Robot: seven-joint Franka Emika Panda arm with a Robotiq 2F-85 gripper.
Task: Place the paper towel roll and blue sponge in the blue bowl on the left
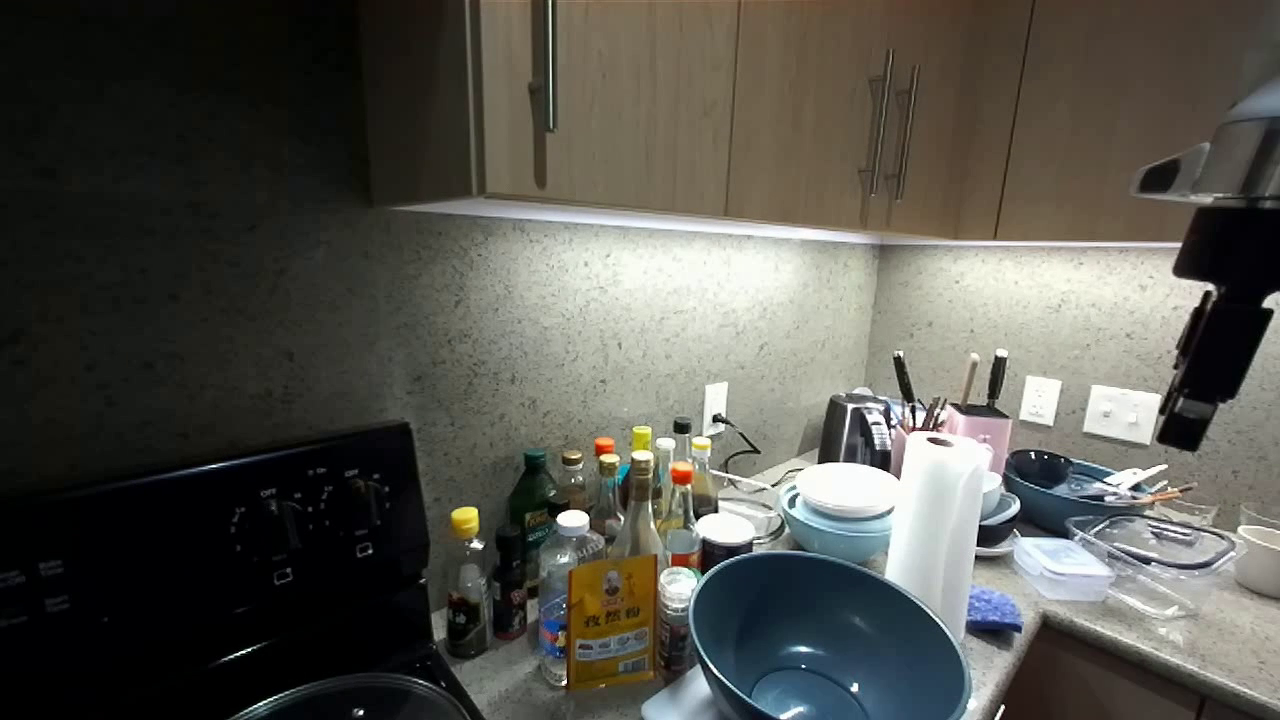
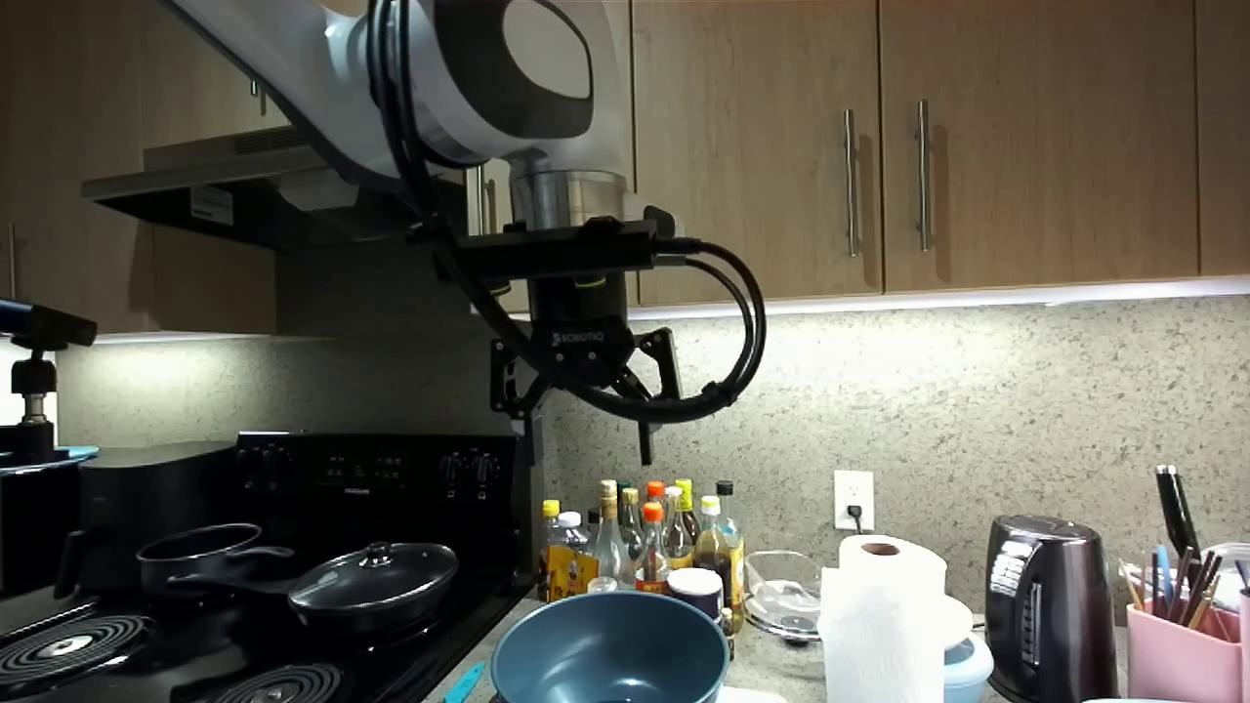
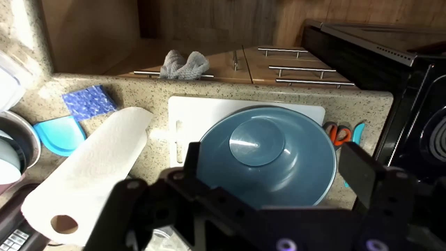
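A: How does the gripper (image 2: 586,437) stand?

B: It hangs near the middle of the frame in an exterior view, pointing down, its fingers wide apart and nothing in its hold.

A: And the paper towel roll (image 2: 884,625)?

B: Upright on the counter (image 3: 156,94), at the lower right in both exterior views. The wrist view has it across the lower left.

A: The blue sponge (image 3: 87,101), then?

B: On the left side of the wrist view, above the middle, just beside the foot of the roll; whether the two touch is unclear.

A: Which leaves the blue bowl (image 3: 266,158).

B: Upright on a white cutting board (image 3: 188,118), right of centre in the wrist view, where it shows between the gripper's fingers. The roll and the sponge are outside it, to its left.

A: What is to its right?

B: A pair of scissors (image 3: 337,142) with orange handles, just beside the rim.
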